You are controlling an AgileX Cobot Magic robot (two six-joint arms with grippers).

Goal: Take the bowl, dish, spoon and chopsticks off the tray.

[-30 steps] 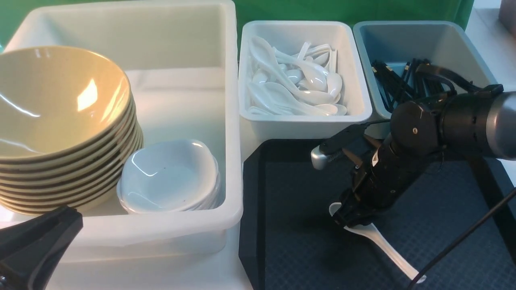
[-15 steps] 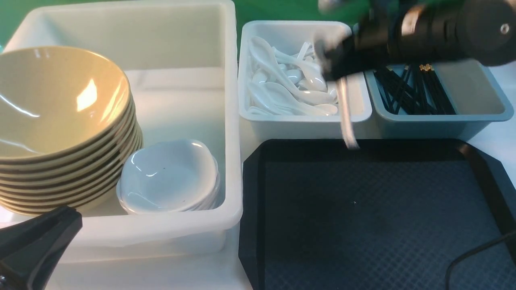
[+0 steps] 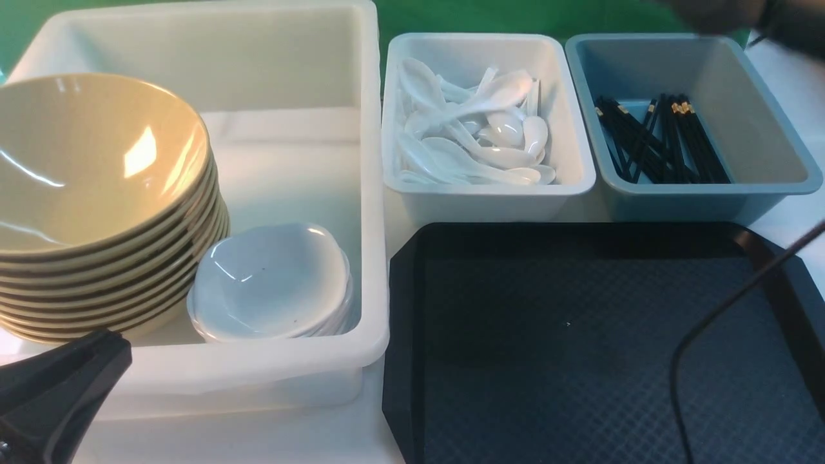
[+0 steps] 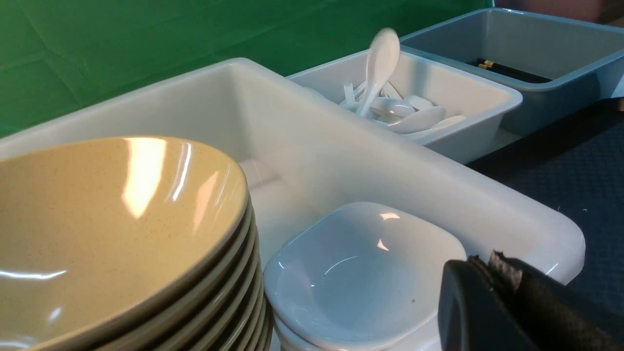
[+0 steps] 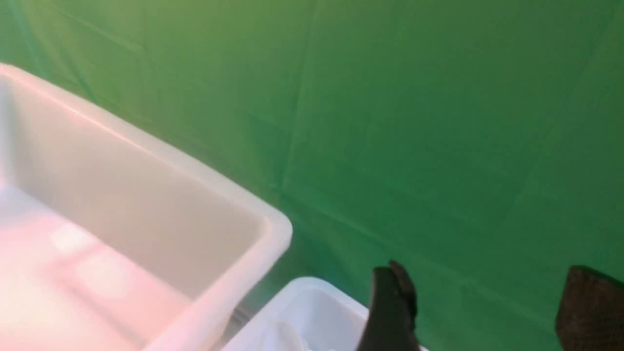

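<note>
Front view: bright, with a hard white highlight and thin streaks of glare on the stacked mustard bowls (image 3: 97, 167) at the left, softer glints on the white dishes (image 3: 271, 283), and motion blur on the dark arm (image 3: 760, 19) at the upper right. Left wrist view: mostly crisp, with strong reflections in the bowl. Right wrist view: soft throughout, washed pink over the white bin (image 5: 122, 195) at the left, the green backdrop (image 5: 414, 146) darker toward the right.
</note>
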